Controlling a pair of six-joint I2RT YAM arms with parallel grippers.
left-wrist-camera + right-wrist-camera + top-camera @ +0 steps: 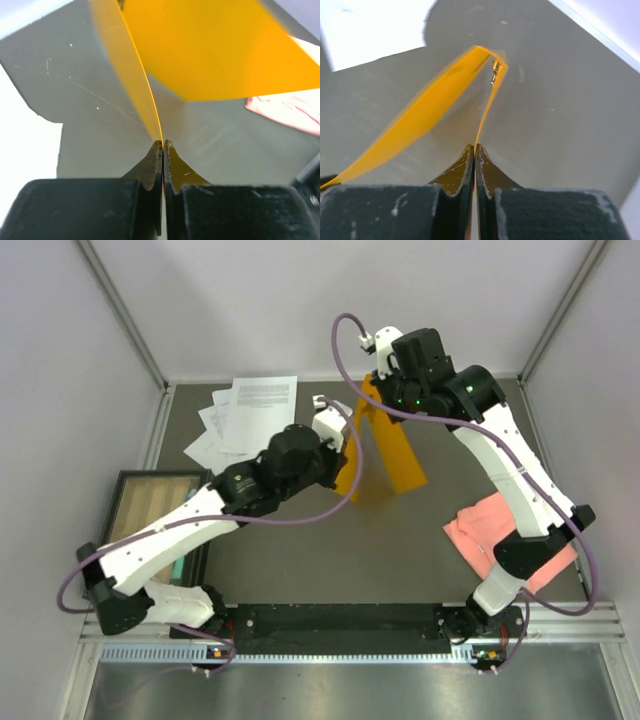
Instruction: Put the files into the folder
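The orange-yellow folder (pixel 395 455) stands partly open above the mat, its two covers spread like a tent. My left gripper (pixel 345 445) is shut on the edge of the left cover (pixel 140 85); in the left wrist view its jaws (pixel 163 142) pinch that thin edge. At the back, my right gripper (pixel 375 368) is shut on the other cover, whose edge (pixel 485 115) runs up from its tips (pixel 474 146). The metal clip (pixel 495 67) shows inside the fold. The files (pixel 245 415), white printed sheets, lie fanned out at the back left, untouched.
A pink cloth (pixel 495 530) lies at the right under the right arm. A dark shallow box (pixel 150 505) sits at the left edge. Grey walls enclose the mat on three sides.
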